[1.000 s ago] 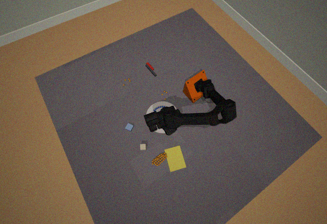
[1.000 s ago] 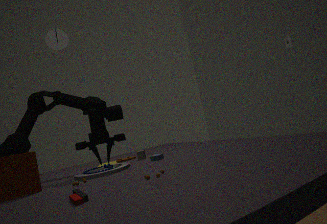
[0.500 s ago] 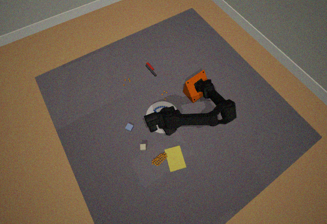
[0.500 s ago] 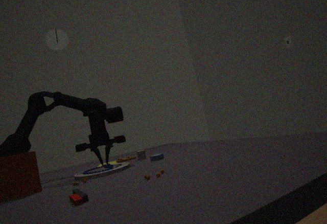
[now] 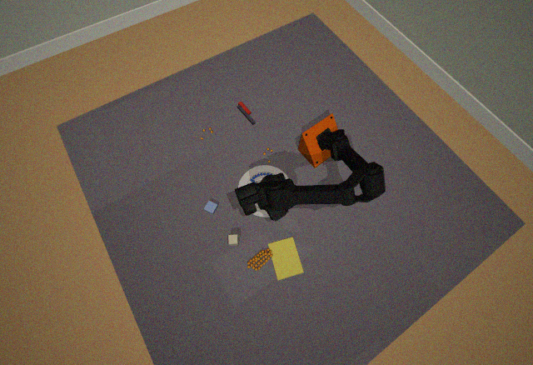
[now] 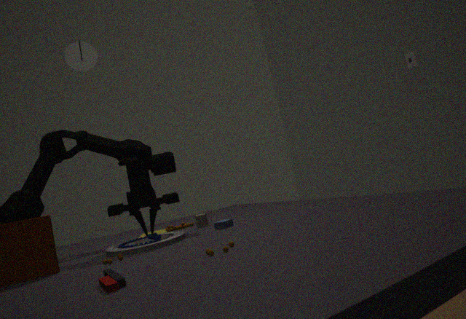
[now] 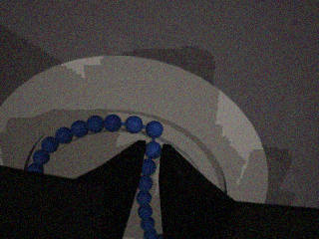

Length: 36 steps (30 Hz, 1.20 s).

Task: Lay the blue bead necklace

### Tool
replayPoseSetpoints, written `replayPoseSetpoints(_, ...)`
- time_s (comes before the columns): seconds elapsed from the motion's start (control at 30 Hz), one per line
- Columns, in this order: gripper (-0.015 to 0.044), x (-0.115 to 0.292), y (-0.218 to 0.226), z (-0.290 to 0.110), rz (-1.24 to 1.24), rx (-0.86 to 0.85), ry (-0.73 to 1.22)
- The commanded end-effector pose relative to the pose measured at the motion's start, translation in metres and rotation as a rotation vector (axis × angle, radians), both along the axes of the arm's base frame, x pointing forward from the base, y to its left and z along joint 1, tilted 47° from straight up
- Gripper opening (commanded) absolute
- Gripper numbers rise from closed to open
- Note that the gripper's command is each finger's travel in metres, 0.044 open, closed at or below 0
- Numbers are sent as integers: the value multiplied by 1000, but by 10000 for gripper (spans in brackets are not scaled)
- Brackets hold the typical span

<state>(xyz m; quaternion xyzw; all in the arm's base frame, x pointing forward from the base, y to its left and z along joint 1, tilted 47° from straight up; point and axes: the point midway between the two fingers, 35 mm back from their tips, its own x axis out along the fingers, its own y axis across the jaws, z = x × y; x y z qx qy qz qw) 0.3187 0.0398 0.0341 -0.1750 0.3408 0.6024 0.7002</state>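
The blue bead necklace [image 7: 112, 122] [image 5: 260, 175] [image 6: 139, 241] lies on the round white bead board [image 7: 150, 85] [image 5: 246, 178] [image 6: 167, 236]. Part of it curves along the groove, and one strand runs straight across toward the camera in the wrist view. My gripper [image 7: 153, 149] [image 6: 148, 231] points straight down, with its tips low on the board. Its fingers are closed tight on either side of that straight strand, just below the bend. In the top view the hand covers most of the board.
The arm's orange base block [image 5: 316, 143] stands behind the board. A light blue block [image 5: 211, 206] [image 6: 223, 223], a cream cube [image 5: 232, 239], a yellow sheet [image 5: 286, 258] and an orange bead cluster [image 5: 259, 259] lie in front. A red and grey block [image 5: 245, 111] [image 6: 111, 280] and loose orange beads [image 5: 206, 130] [image 6: 220, 249] lie farther off.
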Motion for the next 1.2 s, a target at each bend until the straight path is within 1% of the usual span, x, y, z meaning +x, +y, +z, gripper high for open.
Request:
replayPoseSetpoints(0.0,0,0,0,0,1,0,0)
replayPoseSetpoints(0.47,0,0,-4,4,-3,4,3)
replayPoseSetpoints(0.7,0,12,-1,9,-3,4,3)
replayPoseSetpoints(1.1,0,13,5,3,-3,4,3)
replayPoseSetpoints(1.17,53,13,3,5,1,0,-3)
